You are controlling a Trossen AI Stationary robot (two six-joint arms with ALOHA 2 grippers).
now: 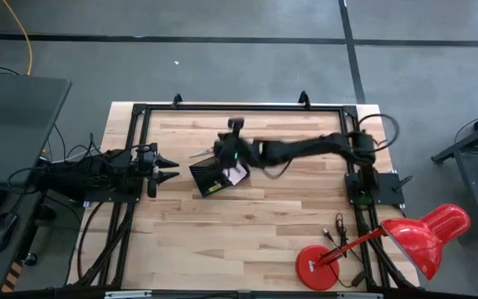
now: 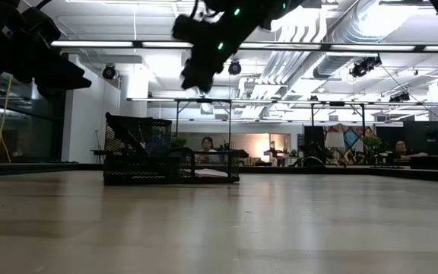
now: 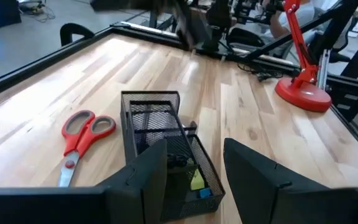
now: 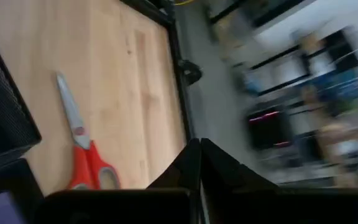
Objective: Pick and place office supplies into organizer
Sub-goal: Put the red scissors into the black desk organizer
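Right, my right jaws [image 1: 219, 152] hang clenched and empty above the organizer [image 1: 210, 177] mid-table [image 1: 247, 224]. Scissors [image 3: 79, 140] lie flat just beyond its far side. My left jaws [image 1: 169, 165] wait half-open, empty, left of the organizer.

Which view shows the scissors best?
The left wrist view: the scissors lie on the table beside the organizer, only their tips hidden. The right wrist view shows them blurred, the high view tiny; the low view shows none.
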